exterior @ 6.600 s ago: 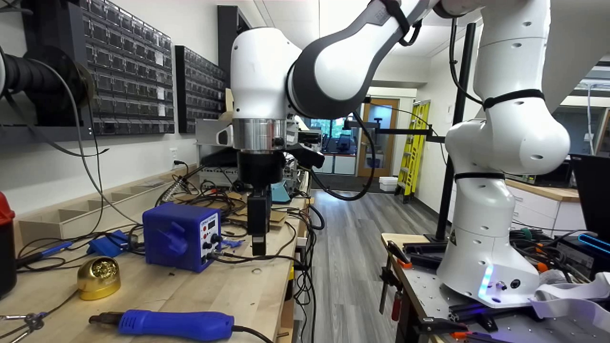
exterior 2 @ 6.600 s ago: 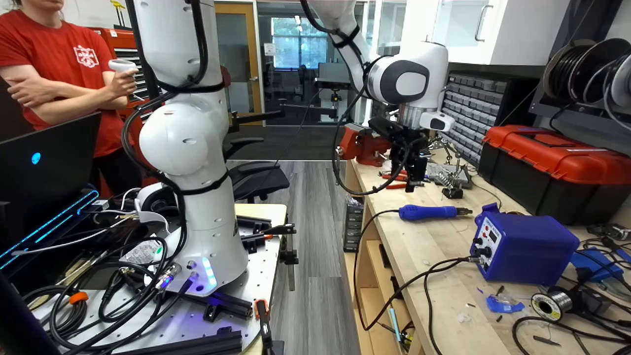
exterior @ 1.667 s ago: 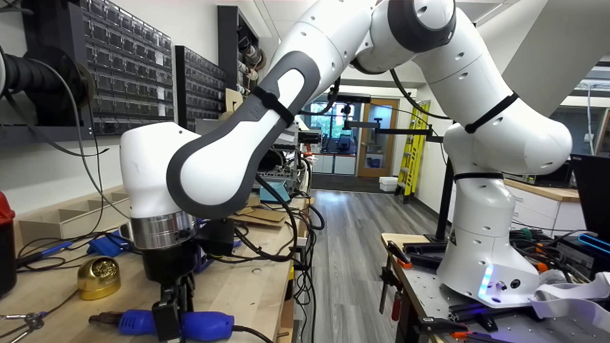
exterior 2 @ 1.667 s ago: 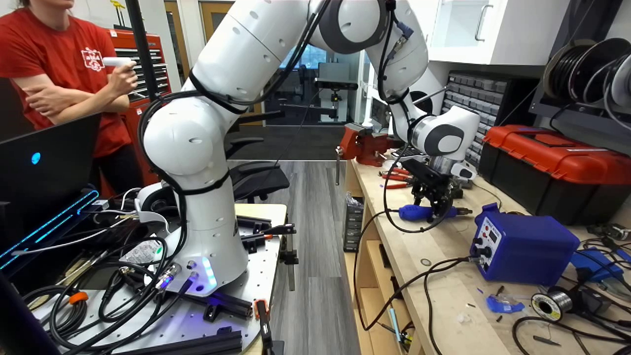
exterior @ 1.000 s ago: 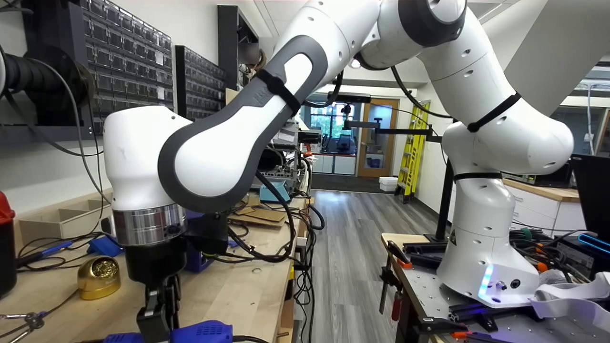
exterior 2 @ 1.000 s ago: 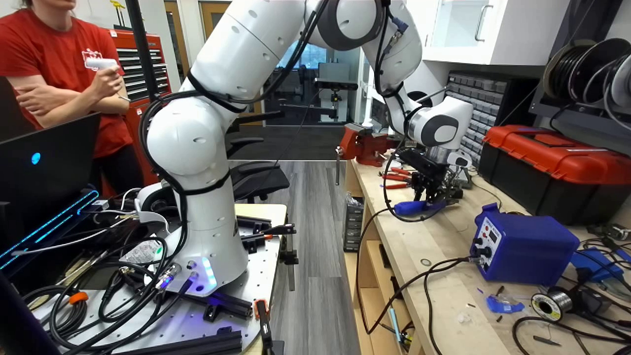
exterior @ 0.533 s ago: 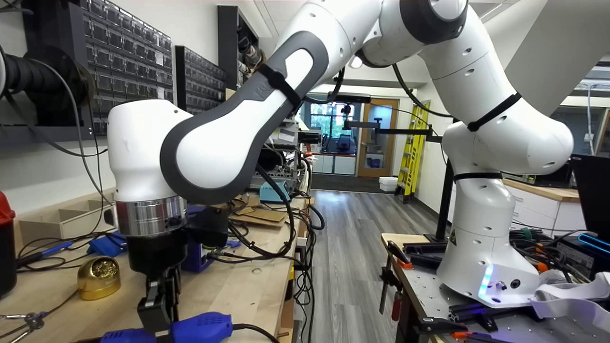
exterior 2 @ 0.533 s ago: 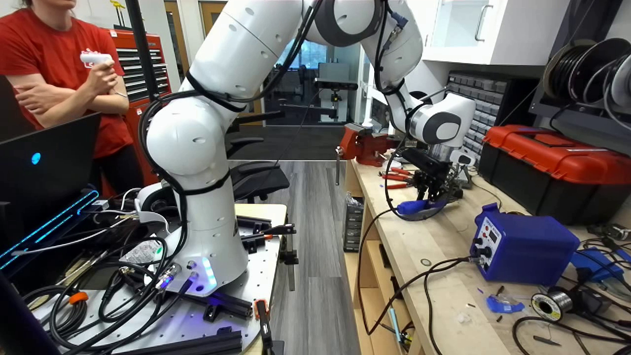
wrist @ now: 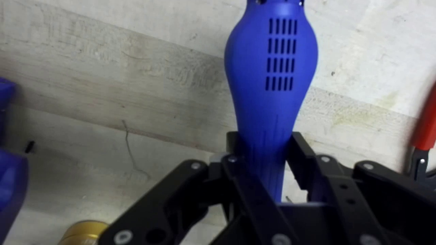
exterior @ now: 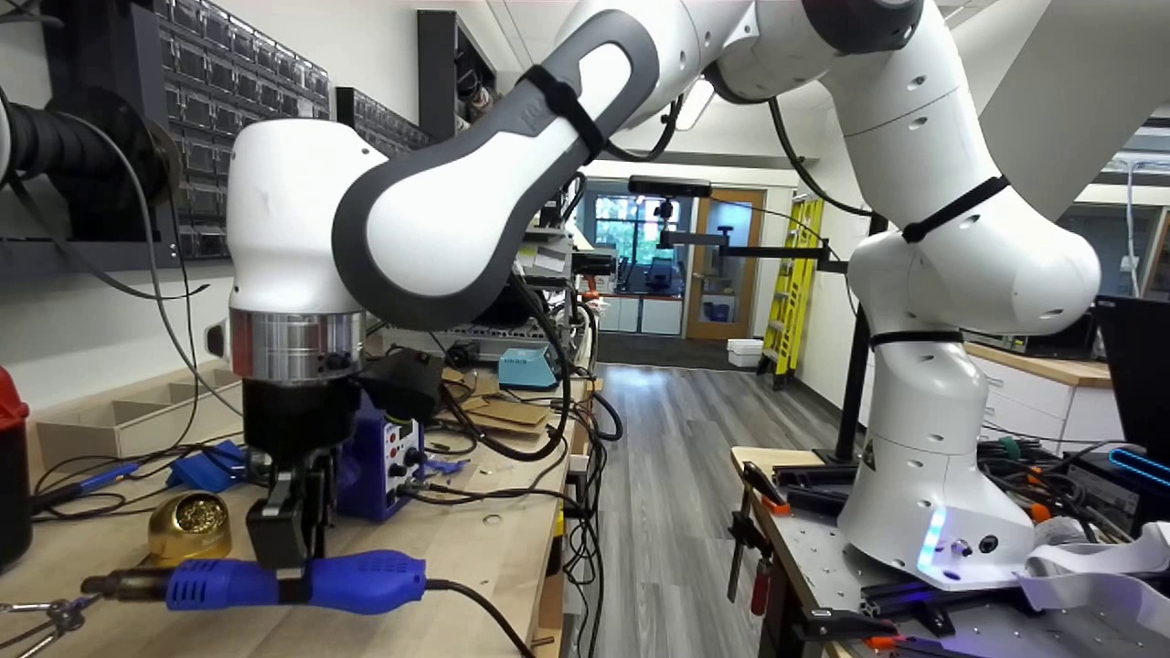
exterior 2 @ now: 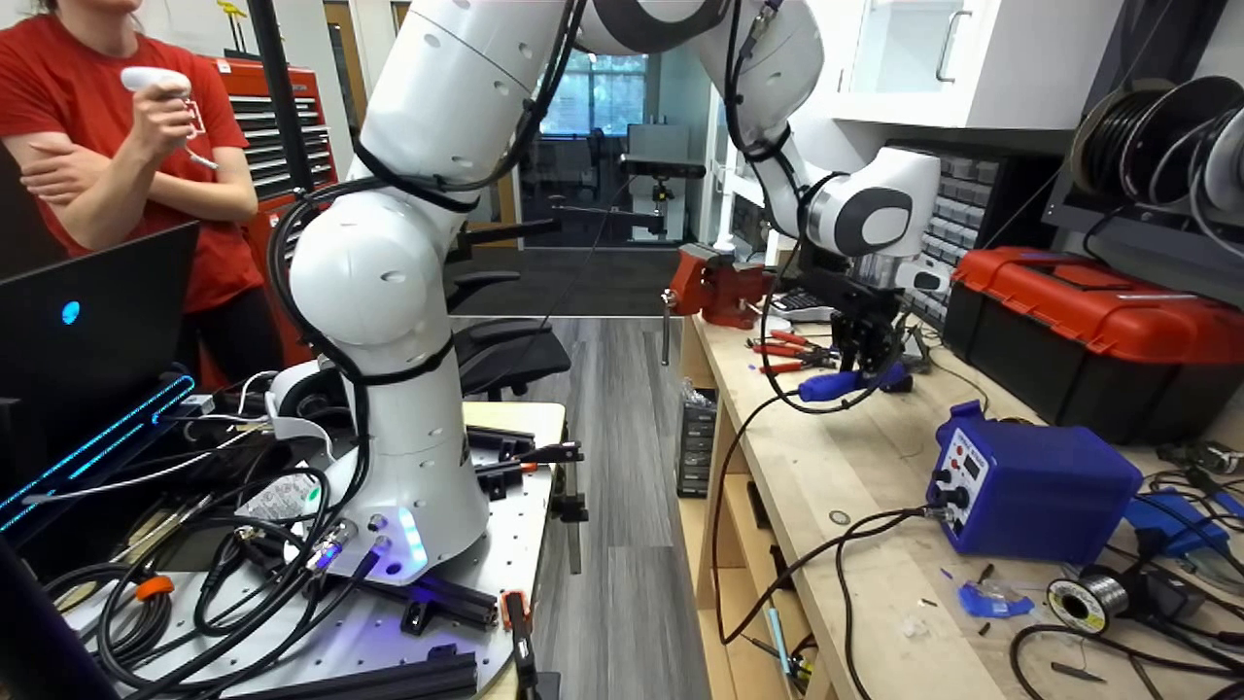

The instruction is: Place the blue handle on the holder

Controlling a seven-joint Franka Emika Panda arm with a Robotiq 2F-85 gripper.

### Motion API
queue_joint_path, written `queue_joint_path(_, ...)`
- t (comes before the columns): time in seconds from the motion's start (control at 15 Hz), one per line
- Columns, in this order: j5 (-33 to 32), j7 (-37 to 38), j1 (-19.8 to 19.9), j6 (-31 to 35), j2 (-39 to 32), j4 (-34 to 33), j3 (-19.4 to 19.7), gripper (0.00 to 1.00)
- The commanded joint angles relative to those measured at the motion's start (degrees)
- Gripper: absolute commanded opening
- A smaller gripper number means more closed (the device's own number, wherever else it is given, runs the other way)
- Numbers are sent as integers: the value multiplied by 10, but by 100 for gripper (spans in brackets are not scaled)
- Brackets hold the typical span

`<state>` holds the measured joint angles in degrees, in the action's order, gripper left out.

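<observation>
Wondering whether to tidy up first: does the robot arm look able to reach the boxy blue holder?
Probably yes: the gripper, holding the blue handle, is near the holder, and no tall object shows between them in that exterior view. The handle's cord, hanging slack past the bench edge, might snag.

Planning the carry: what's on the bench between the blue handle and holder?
The wrist view shows a thin strand and a small black bit between blue handle and holder.
</observation>
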<state>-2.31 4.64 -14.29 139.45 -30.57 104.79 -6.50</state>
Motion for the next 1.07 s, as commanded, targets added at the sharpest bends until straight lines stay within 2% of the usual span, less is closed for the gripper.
queue_joint_path(0.0,-27,59,-10,26,73,56,24,12)
queue_joint_path(0.4,-67,146,-6,46,131,75,56,12)
queue_joint_path(1.0,-118,251,4,46,170,113,94,12)
